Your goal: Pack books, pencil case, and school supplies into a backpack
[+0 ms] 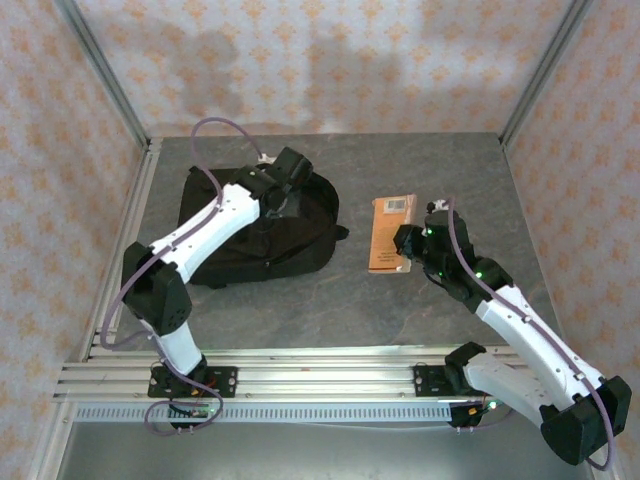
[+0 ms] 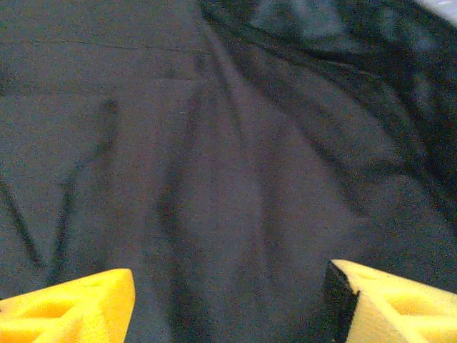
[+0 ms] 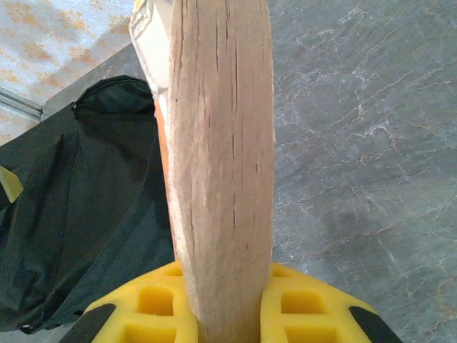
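R pincer (image 3: 225, 307) clamped on orange book (image 3: 221, 143), L pincer (image 2: 228, 307) wide open over backpack (image 2: 235, 164)

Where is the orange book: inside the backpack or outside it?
Outside. The orange book is right of the backpack, apart from it, over the table, its page edge clamped in the right gripper.

You face a grey marbled table (image 1: 300, 310) enclosed by three walls (image 1: 330, 60) of pale floral pattern, with metal posts (image 1: 110, 80) at the back corners.
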Controlling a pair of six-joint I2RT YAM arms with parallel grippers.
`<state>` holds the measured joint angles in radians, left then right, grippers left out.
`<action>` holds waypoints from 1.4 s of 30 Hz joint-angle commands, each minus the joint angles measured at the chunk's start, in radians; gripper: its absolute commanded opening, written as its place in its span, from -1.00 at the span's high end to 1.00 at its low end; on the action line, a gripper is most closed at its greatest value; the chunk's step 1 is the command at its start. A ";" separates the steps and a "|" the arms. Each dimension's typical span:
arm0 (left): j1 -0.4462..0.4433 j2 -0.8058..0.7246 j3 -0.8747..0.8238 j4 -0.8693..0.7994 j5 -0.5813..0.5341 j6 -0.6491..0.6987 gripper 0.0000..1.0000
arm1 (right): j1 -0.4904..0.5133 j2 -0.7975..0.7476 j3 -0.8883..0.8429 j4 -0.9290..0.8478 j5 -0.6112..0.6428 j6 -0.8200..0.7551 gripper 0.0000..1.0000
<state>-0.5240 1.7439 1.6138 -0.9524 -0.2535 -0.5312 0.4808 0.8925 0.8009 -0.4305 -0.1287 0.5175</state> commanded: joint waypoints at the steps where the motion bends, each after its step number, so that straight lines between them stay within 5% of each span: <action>1: 0.039 0.036 0.035 -0.097 -0.153 0.019 -0.43 | -0.002 -0.008 0.019 0.035 0.028 -0.028 1.00; 10: 0.102 0.198 0.075 -0.071 -0.115 0.046 -0.32 | -0.002 0.033 0.021 0.078 -0.037 -0.033 1.00; 12: 0.113 0.213 0.070 -0.061 -0.072 0.051 -0.06 | -0.002 0.038 0.030 0.075 -0.035 -0.034 1.00; 15: 0.132 0.194 0.048 -0.035 0.000 0.054 0.68 | -0.002 0.039 0.043 0.070 -0.030 -0.041 1.00; 17: 0.140 0.174 0.048 -0.030 0.049 0.061 1.00 | -0.002 0.040 0.059 0.064 -0.027 -0.045 1.00; 32: 0.155 -0.180 0.034 0.018 0.320 0.091 1.00 | -0.007 0.143 0.179 0.089 -0.002 0.002 1.00; 42: 0.174 -0.290 -0.089 0.183 0.620 0.083 1.00 | -0.032 0.276 0.244 0.156 -0.089 0.097 1.00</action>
<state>-0.3634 1.5108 1.5204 -0.9398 0.2379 -0.4461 0.4606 1.1484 0.9981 -0.3634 -0.1810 0.5621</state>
